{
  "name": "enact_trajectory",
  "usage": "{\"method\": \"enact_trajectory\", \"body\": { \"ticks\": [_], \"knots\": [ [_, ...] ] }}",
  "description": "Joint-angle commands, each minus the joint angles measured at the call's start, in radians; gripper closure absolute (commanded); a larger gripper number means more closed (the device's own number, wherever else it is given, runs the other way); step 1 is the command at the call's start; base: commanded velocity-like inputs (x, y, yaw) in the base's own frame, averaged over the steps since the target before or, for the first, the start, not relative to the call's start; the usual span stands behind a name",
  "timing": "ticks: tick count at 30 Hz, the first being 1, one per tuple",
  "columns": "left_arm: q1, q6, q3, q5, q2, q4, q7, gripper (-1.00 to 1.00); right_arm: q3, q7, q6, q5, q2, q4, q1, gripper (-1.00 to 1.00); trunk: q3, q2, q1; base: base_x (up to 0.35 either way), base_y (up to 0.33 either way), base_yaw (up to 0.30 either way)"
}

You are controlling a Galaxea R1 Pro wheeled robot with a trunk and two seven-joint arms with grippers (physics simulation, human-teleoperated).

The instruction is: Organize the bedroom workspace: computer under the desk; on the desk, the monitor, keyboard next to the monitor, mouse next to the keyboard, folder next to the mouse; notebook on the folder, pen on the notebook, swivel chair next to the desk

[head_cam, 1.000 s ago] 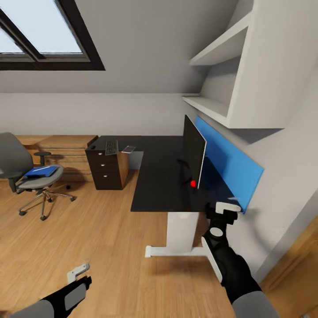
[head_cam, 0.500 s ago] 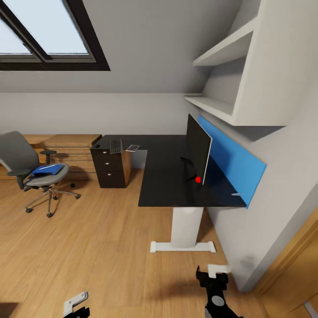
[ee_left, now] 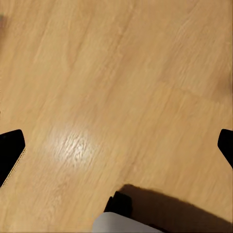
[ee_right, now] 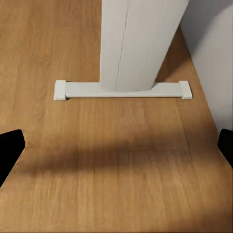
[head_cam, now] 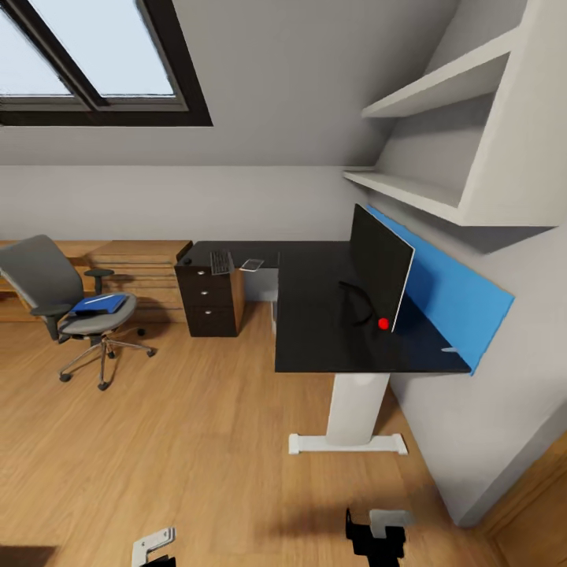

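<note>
- Since a moment ago my whole head view has slid: the desk point(head_cam: 339, 315) now sits further right, and more wooden floor point(head_cam: 181, 441) shows in front of it. That is my camera moving, not the furniture.
- My right gripper point(head_cam: 376, 534), which stood up by the desk's near corner a second ago, now only peeks in low in the view; my left gripper point(head_cam: 153, 546) has sunk the same way.
- Both wrist views show my fingertips spread wide at the edges, holding nothing; the right one looks at the desk's white leg point(ee_right: 138, 43) and its foot.
- The monitor point(head_cam: 380, 269) stands on the desk beside the blue wall panel point(head_cam: 461, 303).
- The keyboard point(head_cam: 220, 262) lies on the desk's far wing, above the drawers point(head_cam: 209, 299).
- The swivel chair point(head_cam: 67, 303) stands well apart from the desk, and its seat carries the blue folder point(head_cam: 98, 305).
</note>
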Motion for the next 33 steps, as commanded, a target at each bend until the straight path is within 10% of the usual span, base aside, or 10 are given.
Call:
{"method": "enact_trajectory", "body": {
  "ticks": [1,33],
  "knots": [
    [0.0,-0.001,-0.008,0.004,-0.004,-0.002,0.004,-1.0,0.007,-0.007,-0.005,-0.005,0.008,0.005,-0.001,-1.0,-0.001,-0.001,0.0,0.193,0.301,0.0],
    [0.002,-0.035,-0.006,0.004,-0.021,-0.002,0.006,-1.0,0.004,-0.007,-0.06,-0.01,0.026,0.04,-0.001,-1.0,-0.008,-0.001,0.0,0.246,0.26,0.0]
  ]
}}
